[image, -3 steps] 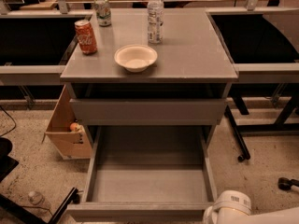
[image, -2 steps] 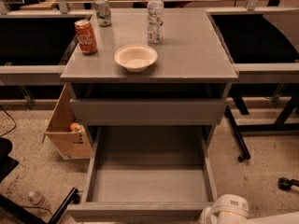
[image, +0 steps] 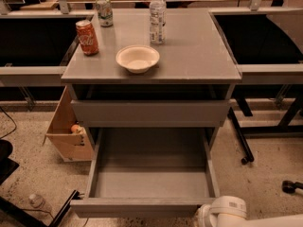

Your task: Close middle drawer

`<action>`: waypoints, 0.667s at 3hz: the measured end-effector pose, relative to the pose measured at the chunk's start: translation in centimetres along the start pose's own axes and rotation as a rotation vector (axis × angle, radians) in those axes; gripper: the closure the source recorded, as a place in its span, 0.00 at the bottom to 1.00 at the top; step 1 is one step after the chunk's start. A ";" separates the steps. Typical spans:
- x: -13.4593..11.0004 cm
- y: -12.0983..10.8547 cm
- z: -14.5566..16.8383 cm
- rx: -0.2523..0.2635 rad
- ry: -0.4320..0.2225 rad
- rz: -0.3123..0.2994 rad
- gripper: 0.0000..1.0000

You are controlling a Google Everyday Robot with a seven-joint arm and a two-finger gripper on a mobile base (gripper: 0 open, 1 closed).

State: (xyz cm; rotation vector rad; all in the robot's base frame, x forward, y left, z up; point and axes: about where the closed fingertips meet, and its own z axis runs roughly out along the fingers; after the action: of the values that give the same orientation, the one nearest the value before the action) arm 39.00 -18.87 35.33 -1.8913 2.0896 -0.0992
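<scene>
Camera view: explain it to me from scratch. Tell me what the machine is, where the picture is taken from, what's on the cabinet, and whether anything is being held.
This is a single picture looking down at the front of a grey cabinet. Where the camera is mounted is not on record. The machine is a wheeled robot with one arm. Only a white rounded piece of that arm shows, at the bottom edge beside the front right corner of the open drawer. Its hand is not in view, so nothing can be seen held. The drawer is pulled far out and bare inside. On the cabinet top stand an orange can, a second can, a water bottle and a white bowl.
</scene>
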 end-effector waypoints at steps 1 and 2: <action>-0.6 -1.0 0.4 0.022 -0.011 -0.026 1.00; -2.5 -5.1 1.0 0.103 -0.055 -0.076 1.00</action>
State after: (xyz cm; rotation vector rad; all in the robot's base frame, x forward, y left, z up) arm 44.35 -16.87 36.21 -1.8907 1.9387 -0.1673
